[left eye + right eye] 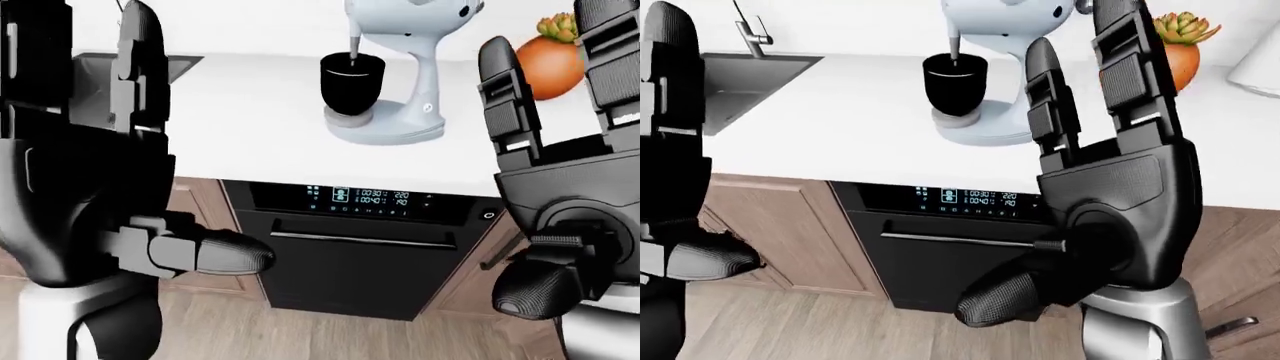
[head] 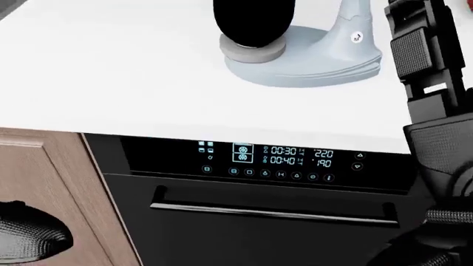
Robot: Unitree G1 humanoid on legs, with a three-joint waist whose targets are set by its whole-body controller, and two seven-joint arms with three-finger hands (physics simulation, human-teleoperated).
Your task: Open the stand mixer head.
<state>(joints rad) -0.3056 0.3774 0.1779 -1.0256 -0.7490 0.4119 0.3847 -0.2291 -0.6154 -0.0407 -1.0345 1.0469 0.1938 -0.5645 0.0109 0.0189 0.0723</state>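
Note:
A pale blue-grey stand mixer [image 1: 408, 71] stands on the white counter [image 1: 250, 120], at the top centre of the left-eye view. Its head [image 1: 410, 13] is down, with the beater shaft reaching into the black bowl [image 1: 352, 81]. The head view shows the mixer's base [image 2: 310, 61] and the bowl [image 2: 250, 22]. My left hand [image 1: 150, 135] is raised at the left, fingers spread upward, open and empty. My right hand [image 1: 540, 165] is raised at the right, below and beside the mixer, also open. Neither hand touches the mixer.
Under the counter sits a black appliance with a lit display [image 2: 273, 158] and a bar handle [image 2: 273, 213], between wooden cabinet doors [image 2: 44, 183]. A sink [image 1: 740, 75] with a faucet [image 1: 752, 28] lies to the left. An orange pot with a succulent [image 1: 550, 60] stands right of the mixer.

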